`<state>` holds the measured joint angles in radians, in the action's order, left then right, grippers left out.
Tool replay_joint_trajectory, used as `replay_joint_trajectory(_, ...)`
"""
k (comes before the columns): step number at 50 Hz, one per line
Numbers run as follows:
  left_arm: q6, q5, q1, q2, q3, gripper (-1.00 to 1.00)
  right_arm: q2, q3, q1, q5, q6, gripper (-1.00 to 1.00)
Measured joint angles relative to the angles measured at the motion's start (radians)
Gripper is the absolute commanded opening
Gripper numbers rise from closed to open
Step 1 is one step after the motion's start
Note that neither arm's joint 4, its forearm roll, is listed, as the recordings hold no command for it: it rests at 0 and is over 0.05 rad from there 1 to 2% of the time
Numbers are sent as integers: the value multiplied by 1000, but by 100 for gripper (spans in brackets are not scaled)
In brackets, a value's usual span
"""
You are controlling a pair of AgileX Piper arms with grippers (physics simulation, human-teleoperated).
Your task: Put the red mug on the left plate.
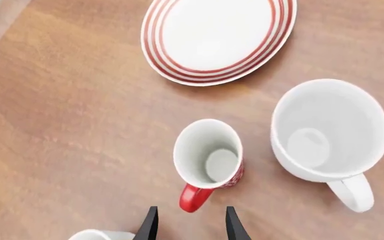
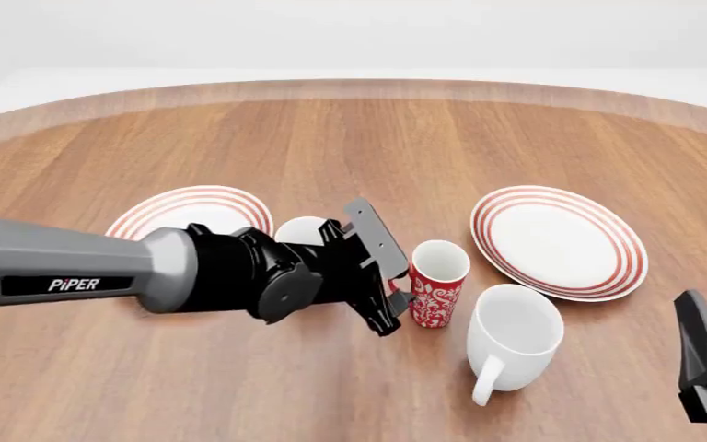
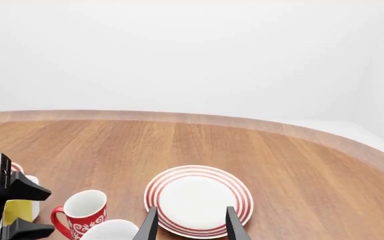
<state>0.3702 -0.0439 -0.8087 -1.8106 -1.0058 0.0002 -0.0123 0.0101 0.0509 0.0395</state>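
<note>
Red mug (image 2: 437, 282): upright on the desk (image 2: 329, 138), just left of the white mug (image 2: 514, 336), between both plates.
Left plate (image 2: 194, 210): well left of red mug.
Left gripper (image 1: 190, 226): fingers spread, beside the mug's handle (not touching).
Right gripper (image 3: 190, 224): parted, empty.

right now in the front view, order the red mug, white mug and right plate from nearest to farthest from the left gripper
1. Red mug: right beside the left gripper, its handle facing the open fingers.
2. White mug: just past the red mug, toward the near right.
3. Right plate: farthest, beyond both mugs on the table's right side.
</note>
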Motion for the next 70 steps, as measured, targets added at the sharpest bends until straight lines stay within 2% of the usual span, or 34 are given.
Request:
replay_joint_trajectory(32,-7,-4,20,-66,-43,100,0,-3,5,1,-3,100)
replay_joint_trajectory(33,-7,-5,20,-67,-43,-100,0,-3,5,1,-3,100)
replay_joint_trajectory(70,-33,-6,22,-17,-28,-100,0,-4,7,4,4,100)
